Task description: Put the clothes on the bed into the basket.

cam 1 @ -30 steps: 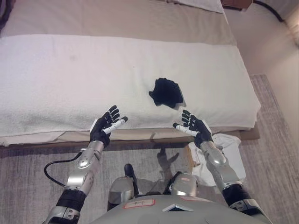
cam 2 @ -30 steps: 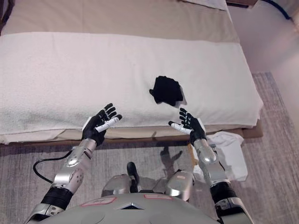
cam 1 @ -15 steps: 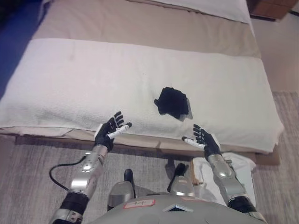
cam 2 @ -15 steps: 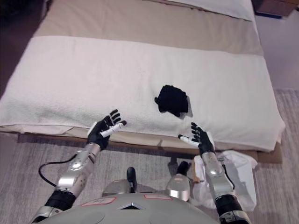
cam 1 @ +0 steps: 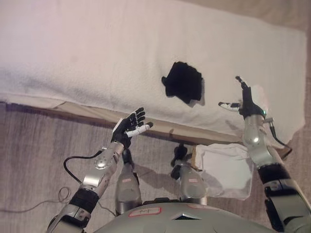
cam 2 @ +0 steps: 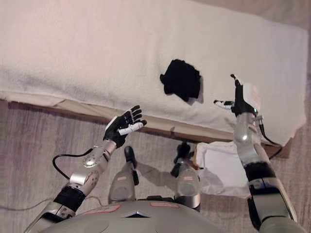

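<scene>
A crumpled black garment (cam 1: 183, 81) lies on the white bed cover (cam 1: 87, 48), a little right of the middle and near the front edge. My right hand (cam 1: 244, 100) is raised over the bed to the right of the garment, fingers straight, holding nothing. My left hand (cam 1: 128, 127) hovers open above the bed's front edge, below and left of the garment, also with nothing in it. A white cloth-lined basket (cam 1: 225, 166) stands on the floor under my right arm, by the bed's front edge.
The bed's wooden base rail (cam 1: 160, 130) runs along its front edge. Grey carpet (cam 1: 34, 150) covers the floor in front of the bed.
The camera has tipped and moved in closer to the bed. My right hand has moved from the bed's edge to over the cover, right of the garment. The garment has not moved.
</scene>
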Controlling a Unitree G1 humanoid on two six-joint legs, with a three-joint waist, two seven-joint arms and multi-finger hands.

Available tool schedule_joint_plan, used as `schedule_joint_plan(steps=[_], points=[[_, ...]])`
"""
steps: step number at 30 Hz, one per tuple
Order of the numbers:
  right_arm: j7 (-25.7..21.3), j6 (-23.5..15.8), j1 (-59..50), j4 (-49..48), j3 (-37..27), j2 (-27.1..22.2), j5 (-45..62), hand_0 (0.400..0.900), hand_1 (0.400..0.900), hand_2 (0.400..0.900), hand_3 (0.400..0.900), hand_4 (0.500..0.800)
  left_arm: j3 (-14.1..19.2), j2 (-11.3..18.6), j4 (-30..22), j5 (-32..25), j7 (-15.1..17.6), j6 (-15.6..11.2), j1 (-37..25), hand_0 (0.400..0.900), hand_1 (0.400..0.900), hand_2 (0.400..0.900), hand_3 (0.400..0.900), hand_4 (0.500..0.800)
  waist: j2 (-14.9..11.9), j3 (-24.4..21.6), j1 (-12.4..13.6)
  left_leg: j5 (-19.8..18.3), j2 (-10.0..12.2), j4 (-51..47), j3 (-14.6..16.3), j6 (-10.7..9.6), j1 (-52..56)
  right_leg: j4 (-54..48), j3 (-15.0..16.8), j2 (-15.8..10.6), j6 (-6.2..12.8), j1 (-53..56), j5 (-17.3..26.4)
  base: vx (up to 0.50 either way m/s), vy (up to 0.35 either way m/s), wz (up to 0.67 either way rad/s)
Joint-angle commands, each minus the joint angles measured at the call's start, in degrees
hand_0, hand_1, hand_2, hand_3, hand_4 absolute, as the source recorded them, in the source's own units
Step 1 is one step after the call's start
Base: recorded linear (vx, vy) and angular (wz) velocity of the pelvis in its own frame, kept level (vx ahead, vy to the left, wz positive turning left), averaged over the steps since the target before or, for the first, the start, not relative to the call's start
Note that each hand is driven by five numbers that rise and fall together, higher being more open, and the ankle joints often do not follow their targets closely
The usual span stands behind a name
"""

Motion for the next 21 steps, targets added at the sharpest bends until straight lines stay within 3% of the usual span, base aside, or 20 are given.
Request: schedule_joint_plan(steps=[1,9,15,21], points=[[-4.54,0.95,-11.35,1.85,1.82,-4.85,-3.59,0.900,0.900,0.900,0.900,0.800,-0.87,0.10,-6.71,-1.52,0.81,-5.98,-3.54,0.900,0.900,0.900,0.900,0.800,-0.54,3.28,1.99,-6.62,2.23,3.80,4.21,-0.40,3.54,5.68,3.40,-5.07,6.58,-2.70,1.33,-0.06,0.033,0.14],[-4.87,1.05,-25.70,11.78,6.45,-6.84,1.76,0.900,0.900,0.900,0.900,0.800,-1.79,1.21,-7.42,-3.60,1.77,-6.96,-6.65,0.900,0.900,0.900,0.900,0.800,-0.57,8.21,3.61,-7.99,0.57,9.40,1.05,-0.01,-5.13,7.24,2.46,-7.41,6.54,-6.85,2.44,-0.06,0.016,0.21],[-5.51,0.65,-39.85,28.29,9.72,-6.93,12.11,0.900,0.900,0.900,0.900,0.800,-2.11,1.95,-7.46,-4.58,3.57,-7.22,-8.01,0.900,0.900,0.900,0.900,0.800,0.28,10.59,5.72,-7.53,-1.03,10.75,-0.78,0.46,-10.41,7.89,1.61,-8.89,6.53,-9.82,2.89,-0.03,0.034,0.24],[-3.23,0.88,-50.96,42.65,13.36,-6.05,19.07,0.900,0.900,0.900,0.900,0.800,-3.31,2.31,-7.80,-4.67,4.77,-6.72,-10.32,0.900,0.900,0.900,0.900,0.800,0.71,12.23,7.21,-7.78,-2.15,12.31,-2.45,1.08,-13.27,9.87,1.57,-9.68,6.30,-11.43,2.21,-0.01,0.024,0.19]])
